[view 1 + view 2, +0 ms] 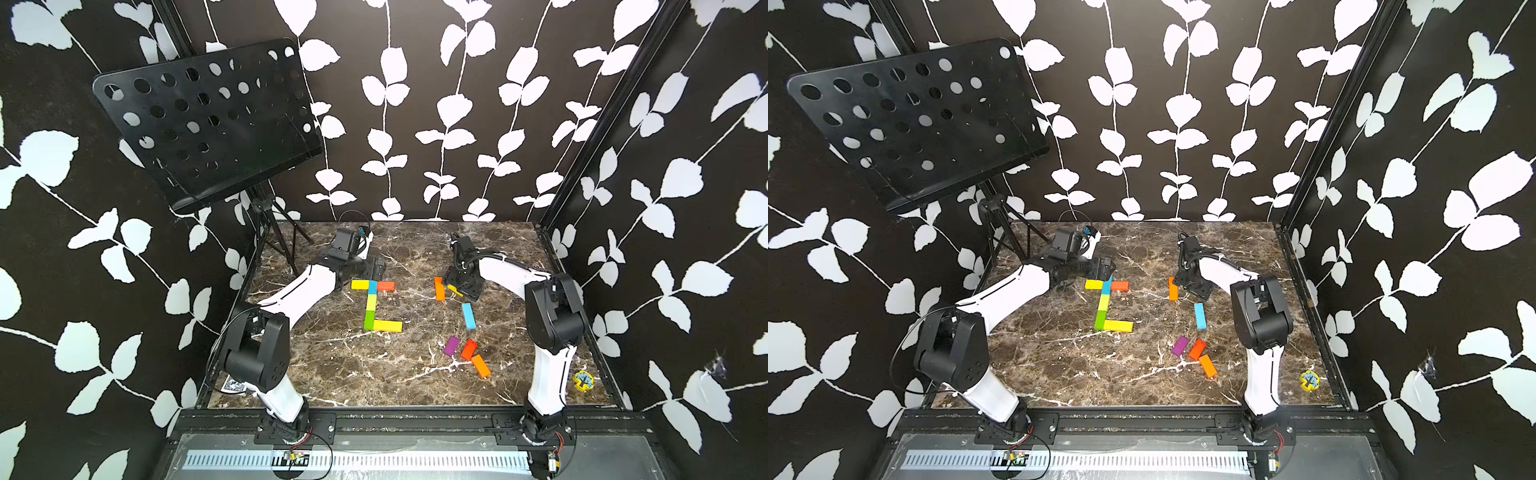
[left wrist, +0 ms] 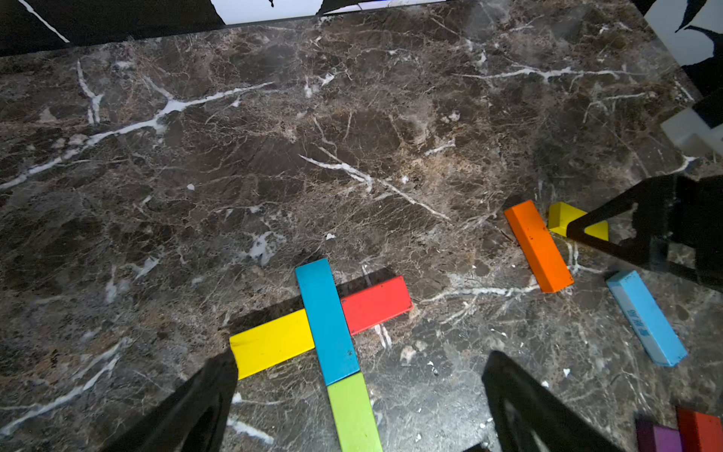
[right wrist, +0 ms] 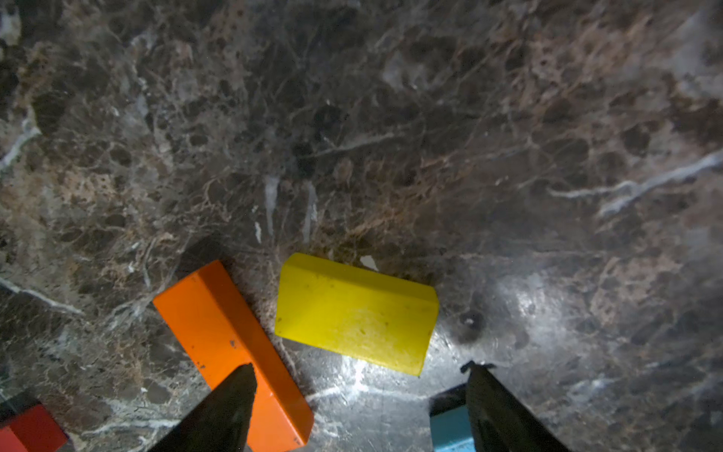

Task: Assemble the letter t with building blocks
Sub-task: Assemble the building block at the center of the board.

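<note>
1. The letter t is lying flat on the marble table, left of centre in both top views. A blue bar is topping the stem and a lime bar is butting against its lower end. A yellow crossbar piece and a red crossbar piece are flanking the blue bar. A yellow foot is pointing toward the right arm's side.
2. The left gripper is hovering over the top of the figure with its jaws wide apart and nothing between them. One finger is overlapping the end of the yellow crossbar piece in the wrist view; I cannot tell whether they are touching.
3. The right gripper is pointing down at the right half of the table, jaws apart, gripping nothing. A short yellow block is lying flat just ahead of its tips.
4. A long orange bar is lying just beside the short yellow block, with a narrow gap showing between them.
5. A light blue bar is lying nearer the front. A purple block, a red block and a second orange bar are clustering closer still to the front.
6. A perforated black music stand is standing at the far left corner.
</note>
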`<state>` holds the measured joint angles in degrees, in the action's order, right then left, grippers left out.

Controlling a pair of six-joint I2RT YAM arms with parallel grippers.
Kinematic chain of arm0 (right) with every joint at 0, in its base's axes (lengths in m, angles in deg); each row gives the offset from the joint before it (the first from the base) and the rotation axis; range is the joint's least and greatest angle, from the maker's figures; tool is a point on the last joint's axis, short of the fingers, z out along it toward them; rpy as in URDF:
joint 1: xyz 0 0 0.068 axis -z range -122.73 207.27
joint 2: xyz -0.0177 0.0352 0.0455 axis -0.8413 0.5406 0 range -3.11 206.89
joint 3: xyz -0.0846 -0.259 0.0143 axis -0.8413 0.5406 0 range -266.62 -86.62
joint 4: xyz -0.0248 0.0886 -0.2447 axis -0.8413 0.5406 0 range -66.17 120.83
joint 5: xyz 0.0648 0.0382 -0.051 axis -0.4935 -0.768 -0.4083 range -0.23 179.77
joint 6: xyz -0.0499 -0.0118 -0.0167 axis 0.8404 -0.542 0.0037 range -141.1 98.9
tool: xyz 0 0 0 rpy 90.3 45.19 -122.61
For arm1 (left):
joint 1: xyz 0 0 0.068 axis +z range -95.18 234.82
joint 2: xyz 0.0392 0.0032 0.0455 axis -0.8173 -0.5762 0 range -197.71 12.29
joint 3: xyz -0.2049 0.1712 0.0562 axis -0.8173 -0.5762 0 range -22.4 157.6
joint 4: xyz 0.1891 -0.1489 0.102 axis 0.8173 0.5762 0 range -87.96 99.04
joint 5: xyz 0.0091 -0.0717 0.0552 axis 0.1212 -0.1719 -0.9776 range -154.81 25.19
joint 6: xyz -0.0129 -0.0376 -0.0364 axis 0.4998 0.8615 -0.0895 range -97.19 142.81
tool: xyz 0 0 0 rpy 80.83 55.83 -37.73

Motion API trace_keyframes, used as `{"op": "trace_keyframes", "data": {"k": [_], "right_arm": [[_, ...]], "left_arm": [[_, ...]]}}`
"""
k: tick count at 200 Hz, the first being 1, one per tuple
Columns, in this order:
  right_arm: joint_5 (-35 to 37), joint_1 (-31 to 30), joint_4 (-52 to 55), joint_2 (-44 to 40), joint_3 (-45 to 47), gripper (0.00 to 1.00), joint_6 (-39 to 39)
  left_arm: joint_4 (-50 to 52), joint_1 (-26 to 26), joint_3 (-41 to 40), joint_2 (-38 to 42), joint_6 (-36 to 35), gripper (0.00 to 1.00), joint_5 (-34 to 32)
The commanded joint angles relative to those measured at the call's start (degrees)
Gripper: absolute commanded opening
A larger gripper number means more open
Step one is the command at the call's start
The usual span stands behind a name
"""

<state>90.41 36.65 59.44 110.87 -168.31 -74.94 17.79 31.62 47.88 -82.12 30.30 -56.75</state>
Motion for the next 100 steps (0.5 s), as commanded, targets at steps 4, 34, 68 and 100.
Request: {"op": "trace_keyframes", "data": {"k": [4,34,68,100], "right_arm": [[0.02,0.97,-0.4,1.26,-0.79,0.82,-1.79],[-0.37,1.71,-1.07,1.92,-1.04,0.81,-1.97],[-1.27,1.99,0.32,3.82,-3.21,0.79,-1.28],[-1.2,2.16,1.67,4.69,-5.5,0.77,-0.15]], "left_arm": [[1.2,0.09,1.43,0.3,-0.08,0.99,-0.3],[1.26,0.16,1.44,0.39,-0.13,0.99,-0.53],[1.25,0.44,1.86,-0.13,0.24,0.99,-0.67],[1.19,0.44,2.12,-0.45,1.03,0.99,-0.84]]}}
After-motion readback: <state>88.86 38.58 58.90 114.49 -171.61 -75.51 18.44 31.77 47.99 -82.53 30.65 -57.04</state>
